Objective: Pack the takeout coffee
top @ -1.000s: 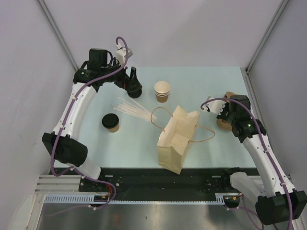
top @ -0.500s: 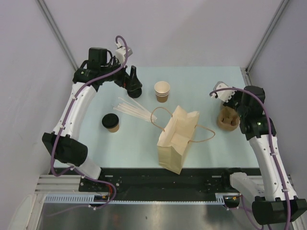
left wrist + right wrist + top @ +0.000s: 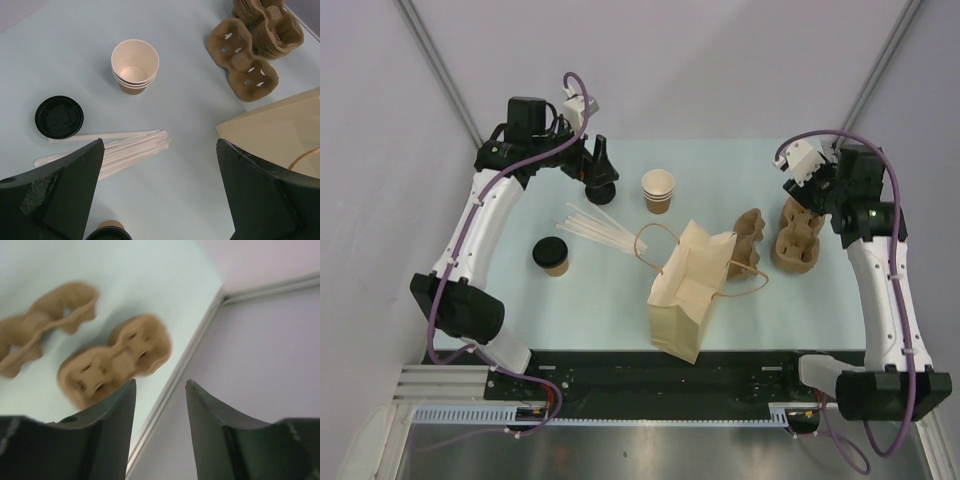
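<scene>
Coffee [image 3: 551, 256] left of bag [image 3: 688, 290] — carriers [image 3: 798, 236] right

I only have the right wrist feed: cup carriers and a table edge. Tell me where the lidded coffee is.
Observer: The takeout coffee stands upright on the left side of the table, well away from your carriers.
Operator: Give me the bag's position.
Observer: The paper bag is mid-table near the front edge, between the coffee and the cup carriers.
Operator: Report the left gripper.
Observer: The left gripper is wide open with nothing between its jaws. It hangs over the back of the table, near the straws.
</scene>
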### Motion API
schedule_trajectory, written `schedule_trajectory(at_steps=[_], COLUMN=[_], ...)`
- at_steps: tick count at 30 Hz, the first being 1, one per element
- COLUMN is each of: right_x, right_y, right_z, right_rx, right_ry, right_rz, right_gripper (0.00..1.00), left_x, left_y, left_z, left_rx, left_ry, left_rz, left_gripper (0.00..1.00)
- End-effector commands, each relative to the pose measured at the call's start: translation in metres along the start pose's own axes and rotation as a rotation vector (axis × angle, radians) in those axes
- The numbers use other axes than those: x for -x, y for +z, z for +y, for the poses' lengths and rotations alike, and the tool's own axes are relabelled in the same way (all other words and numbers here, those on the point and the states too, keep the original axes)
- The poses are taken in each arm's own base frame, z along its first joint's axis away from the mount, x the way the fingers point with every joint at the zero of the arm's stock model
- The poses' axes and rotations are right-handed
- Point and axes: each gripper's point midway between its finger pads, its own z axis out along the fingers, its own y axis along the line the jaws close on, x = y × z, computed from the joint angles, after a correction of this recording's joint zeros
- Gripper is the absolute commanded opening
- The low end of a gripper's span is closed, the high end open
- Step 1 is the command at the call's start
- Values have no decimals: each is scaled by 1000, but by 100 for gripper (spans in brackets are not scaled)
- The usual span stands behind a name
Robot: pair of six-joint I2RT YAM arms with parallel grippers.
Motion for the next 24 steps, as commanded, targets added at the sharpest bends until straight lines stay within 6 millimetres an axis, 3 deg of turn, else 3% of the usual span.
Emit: schedule_trajectory(at_steps=[1, 6, 9, 11, 13, 14, 15, 16, 17, 18, 19, 21, 24], right_x=[-48, -64, -60, -47, -51, -37, -40, -51, -39, -40, -46, -39, -44], right_y=[0, 32, 55, 68, 93, 99, 103, 122, 130, 132, 148, 156, 174], right_z=[52, 68, 72, 66, 69, 53, 60, 69, 53, 59, 67, 61, 79], right_rx=[303, 377, 443, 464, 517, 504, 559, 621, 608, 652, 697, 706, 761], right_ry=[273, 502, 509, 478, 442, 410, 404, 378, 349, 345, 337, 278, 172], right_rz=[140, 235, 238, 208, 230, 189, 215, 247, 215, 241, 260, 237, 253], right_gripper=[58, 69, 78, 82, 89, 89, 89, 85, 83, 81, 76, 72, 70], left_x=[14, 9, 5, 5, 4, 3, 1, -1, -2, -4, -5, -8, -13], left_y=[-7, -6, -3, -3, -3, -4, -4, -3, -2, -2, -2, -1, 0], left_z=[-11, -9, -9, -10, -11, -11, -11, -10, -9, -9, -9, -8, -6], left_rx=[-22, -19, -29, -36, -40, -40, -39, -36, -36, -34, -34, -32, -27], left_ry=[37, 37, 30, 31, 35, 37, 38, 37, 37, 35, 37, 36, 36], left_rz=[-46, -31, -16, -12, -10, -8, -3, 3, 5, 11, 12, 19, 32], left_gripper=[100, 100, 99, 99, 100, 99, 100, 100, 99, 99, 100, 100, 99])
